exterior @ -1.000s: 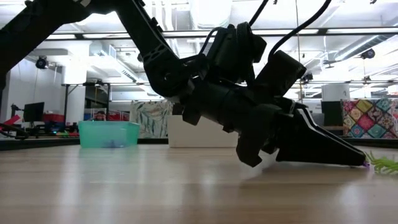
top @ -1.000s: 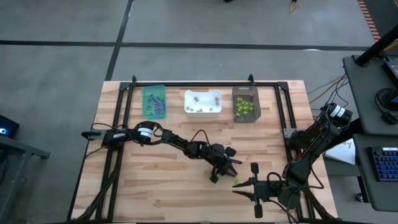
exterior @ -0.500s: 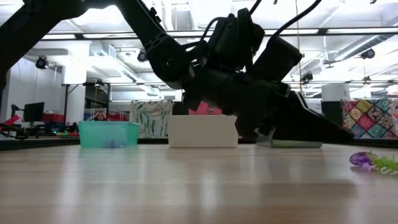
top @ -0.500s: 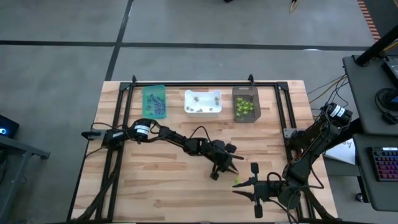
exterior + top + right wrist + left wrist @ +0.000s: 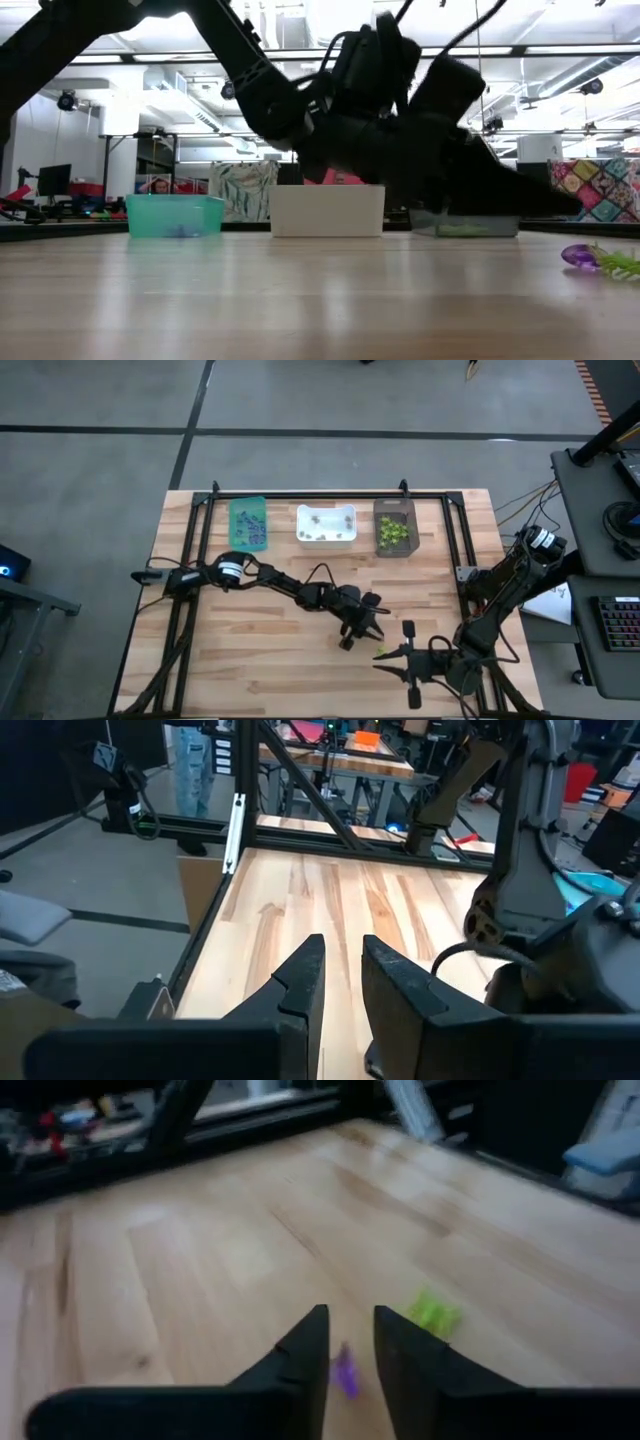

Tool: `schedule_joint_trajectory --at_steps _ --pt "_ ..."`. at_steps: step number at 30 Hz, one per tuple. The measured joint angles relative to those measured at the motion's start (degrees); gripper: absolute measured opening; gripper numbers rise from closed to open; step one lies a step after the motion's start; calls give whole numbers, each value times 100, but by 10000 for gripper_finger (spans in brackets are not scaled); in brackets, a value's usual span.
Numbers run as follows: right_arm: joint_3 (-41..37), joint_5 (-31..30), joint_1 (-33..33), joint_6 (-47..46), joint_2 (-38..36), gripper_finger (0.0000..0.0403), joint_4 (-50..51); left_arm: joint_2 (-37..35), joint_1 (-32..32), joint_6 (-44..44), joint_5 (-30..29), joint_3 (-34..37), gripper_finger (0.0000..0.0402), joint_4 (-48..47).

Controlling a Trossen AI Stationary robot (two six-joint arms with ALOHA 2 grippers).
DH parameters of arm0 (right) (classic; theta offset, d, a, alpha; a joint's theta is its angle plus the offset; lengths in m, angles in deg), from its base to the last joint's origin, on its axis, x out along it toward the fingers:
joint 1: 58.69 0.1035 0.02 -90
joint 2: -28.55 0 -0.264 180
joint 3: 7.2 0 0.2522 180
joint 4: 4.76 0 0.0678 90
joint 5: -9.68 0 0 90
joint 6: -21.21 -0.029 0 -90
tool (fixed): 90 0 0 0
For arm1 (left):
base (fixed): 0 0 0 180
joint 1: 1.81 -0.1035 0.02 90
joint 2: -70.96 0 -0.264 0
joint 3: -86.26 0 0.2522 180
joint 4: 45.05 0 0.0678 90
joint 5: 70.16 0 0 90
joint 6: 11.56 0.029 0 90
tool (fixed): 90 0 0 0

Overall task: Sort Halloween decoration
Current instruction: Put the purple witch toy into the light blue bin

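Two tiny pieces of Halloween decoration lie side by side on the wooden table: a purple one [image 5: 578, 256] and a lime-green one [image 5: 620, 264]. My left gripper [image 5: 351, 1325] hovers just above them near the table's middle [image 5: 372, 622]. Its fingers stand a narrow gap apart with nothing between them. In the left wrist view the purple piece [image 5: 345, 1372] shows through that gap and the green piece [image 5: 432, 1312] lies just beyond. My right gripper [image 5: 343, 955] waits near the front edge [image 5: 382, 662], raised, narrowly open and with nothing between its fingers.
Three bins stand in a row at the far edge: a teal one [image 5: 247, 522], a white one [image 5: 326, 525] and a dark brown one [image 5: 394, 528], each holding small trinkets. A black frame [image 5: 300, 496] borders the table. Bare wood lies on the left and in front.
My left gripper has risen off the table, away from the purple piece where its fingertips rested a second ago. The purple piece stays lying on the wood beside the green one.
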Motion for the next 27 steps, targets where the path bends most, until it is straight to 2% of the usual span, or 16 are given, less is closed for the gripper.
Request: schedule_joint_trajectory --at_steps 6,10,20,27 --pt "-50 2 -47 -44 0 59 1 110 -9 -73 -152 4 117 99" --pt "-62 2 -47 -41 1 59 3 187 -11 -5 -152 2 133 111" --pt "-88 4 -78 -44 1 59 3 381 -9 -191 -167 2 133 354" --pt "-106 2 -104 -44 1 59 3 473 13 -298 -164 0 106 482"
